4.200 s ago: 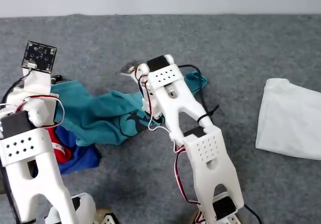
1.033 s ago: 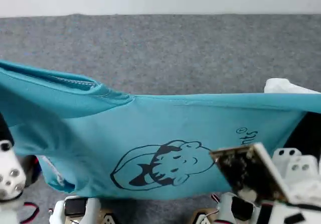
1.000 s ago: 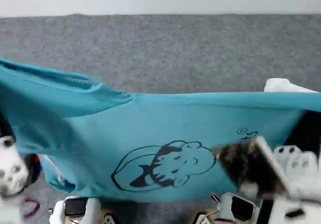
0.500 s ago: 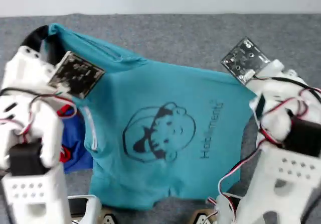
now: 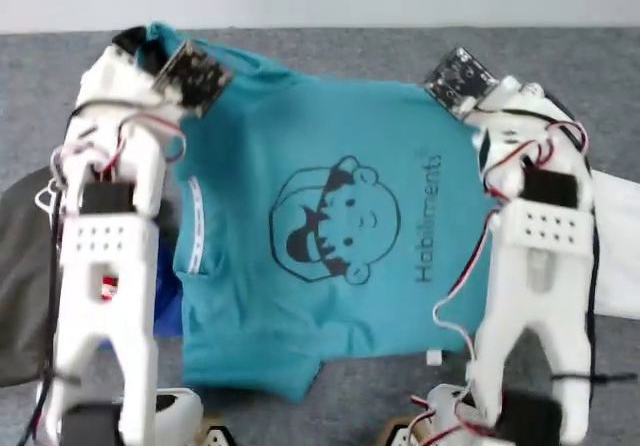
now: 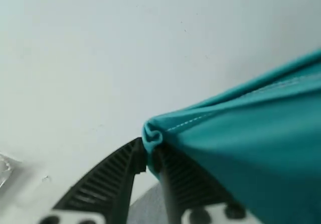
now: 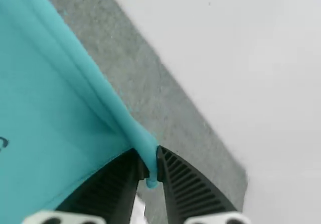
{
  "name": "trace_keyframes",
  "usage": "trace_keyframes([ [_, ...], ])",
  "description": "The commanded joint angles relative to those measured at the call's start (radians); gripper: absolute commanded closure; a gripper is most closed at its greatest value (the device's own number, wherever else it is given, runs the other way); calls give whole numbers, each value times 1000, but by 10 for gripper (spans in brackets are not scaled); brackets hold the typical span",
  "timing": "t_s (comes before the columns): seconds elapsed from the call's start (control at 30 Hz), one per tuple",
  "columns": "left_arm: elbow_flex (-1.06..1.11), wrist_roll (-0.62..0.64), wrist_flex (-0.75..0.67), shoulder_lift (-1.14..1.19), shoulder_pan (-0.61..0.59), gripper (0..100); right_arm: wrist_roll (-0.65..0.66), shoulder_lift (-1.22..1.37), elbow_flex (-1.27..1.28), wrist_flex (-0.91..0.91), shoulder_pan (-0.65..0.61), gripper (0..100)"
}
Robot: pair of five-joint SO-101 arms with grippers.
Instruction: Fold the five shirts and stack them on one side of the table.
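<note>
A teal shirt [image 5: 330, 226] with a cartoon face print is stretched between both arms over the grey table, print side up. My left gripper [image 6: 149, 156] is shut on one corner of the teal shirt [image 6: 241, 128], at the far left in the high view. At the far right of the cloth, my right gripper [image 7: 149, 171] is shut on the other corner of the teal shirt [image 7: 55, 113]. A folded white shirt [image 5: 620, 246] lies at the table's right edge, partly behind the right arm. Blue and red cloth [image 5: 165, 291] peeks out under the left arm.
Dark grey cloth [image 5: 25, 266] lies at the left edge of the table [image 5: 330, 56]. The two white arm bodies stand along both sides of the teal shirt. A pale wall runs behind the table's far edge.
Both arms lifted the teal shirt from a crumpled heap, held it spread close to the camera, then carried it toward the far side and lowered it, print now facing up.
</note>
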Motion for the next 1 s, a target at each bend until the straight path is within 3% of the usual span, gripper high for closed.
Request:
trace_keyframes([
  [0.0,-236,-14,-37,153,2,986,14,110,-141,-117,-1,988],
  [0.33,-727,-48,-29,557,26,986,14,503,-589,-127,-1,988],
  [0.57,-846,-48,-9,649,72,986,15,619,-712,-124,1,988],
  [0.83,-851,-48,296,644,71,986,48,616,-713,151,-24,988],
  [0.97,-926,-48,566,644,61,986,43,596,-717,367,-16,988],
])
